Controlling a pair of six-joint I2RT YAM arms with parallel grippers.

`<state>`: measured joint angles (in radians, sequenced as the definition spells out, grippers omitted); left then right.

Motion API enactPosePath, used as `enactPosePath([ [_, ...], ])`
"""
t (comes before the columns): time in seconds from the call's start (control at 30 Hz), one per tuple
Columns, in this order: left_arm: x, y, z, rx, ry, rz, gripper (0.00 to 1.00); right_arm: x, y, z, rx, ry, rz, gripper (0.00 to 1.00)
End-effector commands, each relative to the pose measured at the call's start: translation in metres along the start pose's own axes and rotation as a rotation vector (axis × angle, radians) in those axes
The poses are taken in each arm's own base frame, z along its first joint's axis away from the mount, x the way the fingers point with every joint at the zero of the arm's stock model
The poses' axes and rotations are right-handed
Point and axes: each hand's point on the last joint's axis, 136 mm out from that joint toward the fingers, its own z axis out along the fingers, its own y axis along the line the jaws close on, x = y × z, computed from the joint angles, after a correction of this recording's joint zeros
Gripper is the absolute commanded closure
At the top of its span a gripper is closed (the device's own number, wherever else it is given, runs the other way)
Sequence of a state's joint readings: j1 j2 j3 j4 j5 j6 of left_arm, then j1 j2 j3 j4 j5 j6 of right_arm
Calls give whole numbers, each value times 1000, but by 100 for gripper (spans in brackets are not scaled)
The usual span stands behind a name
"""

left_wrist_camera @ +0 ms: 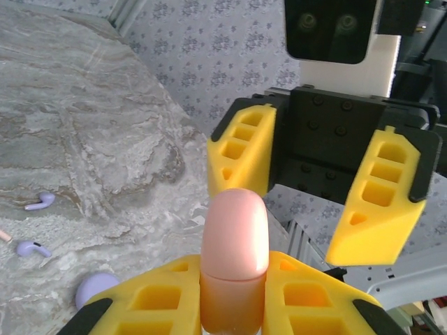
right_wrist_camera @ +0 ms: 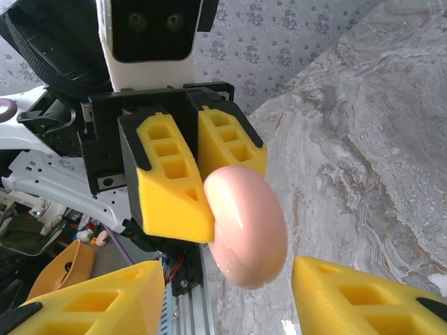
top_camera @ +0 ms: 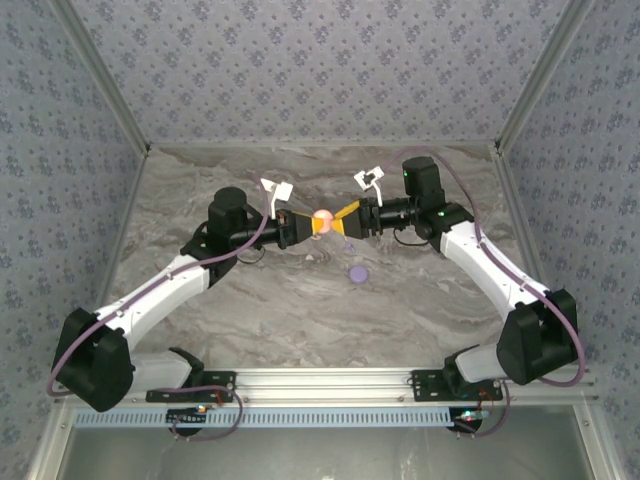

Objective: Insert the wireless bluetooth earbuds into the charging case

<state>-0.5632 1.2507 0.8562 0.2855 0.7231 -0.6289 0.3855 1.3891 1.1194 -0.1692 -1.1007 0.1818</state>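
The grey marbled desk (top_camera: 220, 300) is hard ground for anything that falls, and both arms meet well above its middle, so a drop is our main worry. The left pincer (left_wrist_camera: 234, 279) is clamped narrow on the salmon-pink charging case (left_wrist_camera: 235, 237), holding it on edge by 1 end. The right pincer (right_wrist_camera: 230, 272) stands wide and grips nothing, its yellow fingers to either side of the case's free end with a gap on both sides. If the right closes off-centre on that smooth, rounded shell, we judge it could lever the case out of the left's hold and send it rolling across the desk. The case looks shut along its seam, so pulling at the wrong half would open nothing. The purple case (top_camera: 357, 272) lies on the desk a little toward the near edge from the middle. Near it but apart lie a purple earbud (left_wrist_camera: 40, 202) and a second purple earbud (left_wrist_camera: 33, 248), light enough for a falling case to scatter. We can read no brand, label or writing anywhere.
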Motion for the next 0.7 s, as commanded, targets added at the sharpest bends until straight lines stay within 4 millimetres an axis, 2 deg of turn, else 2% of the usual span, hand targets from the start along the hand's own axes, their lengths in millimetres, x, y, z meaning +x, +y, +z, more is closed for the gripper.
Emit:
enactPosePath([
  [0.0,-10,-27,-4,90,-12,67,88,-11,15,-3,-44,-6,-49,47],
  [0.2,-8,-31,-1,112,0,75,88,-13,22,-2,-78,-1,-63,55],
  [0.67,-9,-36,2,124,2,86,88,-5,23,6,-102,33,-51,62],
])
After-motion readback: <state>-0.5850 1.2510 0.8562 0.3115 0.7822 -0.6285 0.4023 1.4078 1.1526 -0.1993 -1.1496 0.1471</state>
